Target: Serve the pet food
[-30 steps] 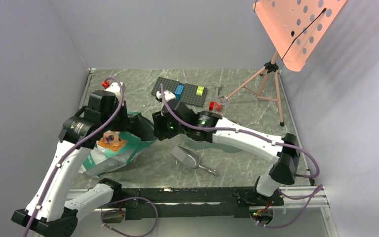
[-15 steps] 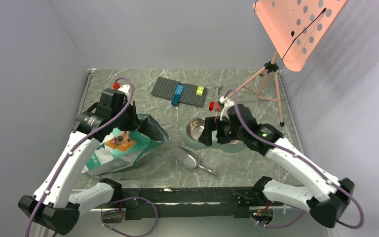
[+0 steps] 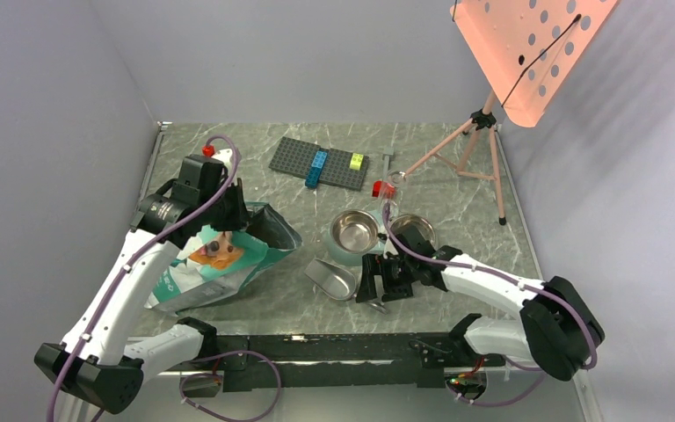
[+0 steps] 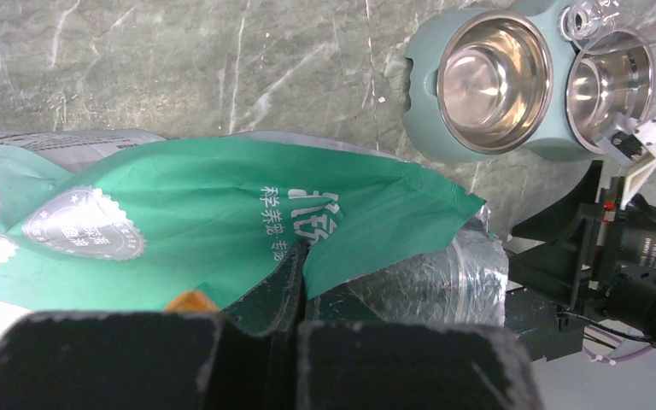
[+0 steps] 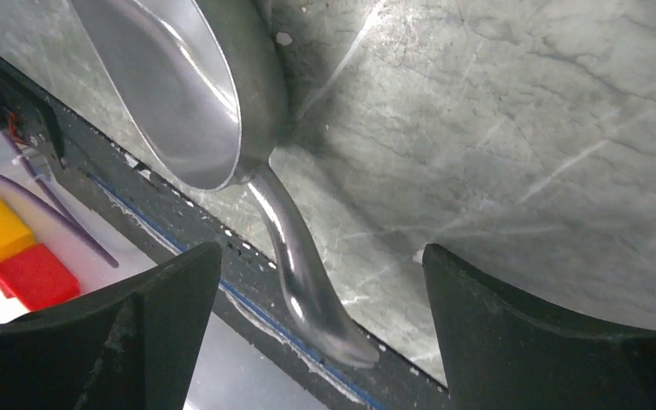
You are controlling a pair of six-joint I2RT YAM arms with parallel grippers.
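At the scoop, the right arm
Released right fingers (image 3: 381,287) straddle the scoop (image 5: 190,102) handle; left of it, left fingers (image 4: 297,275) clench the pouch (image 4: 222,205) rim.

The pouch (image 4: 222,213) is running off the left wrist view's left edge, its inside showing past the fold that the left gripper (image 4: 297,265) is pinching. The scoop (image 5: 196,94) bowl is running off the right wrist view's top. From above, the right gripper (image 3: 385,286) is covering the scoop's handle.
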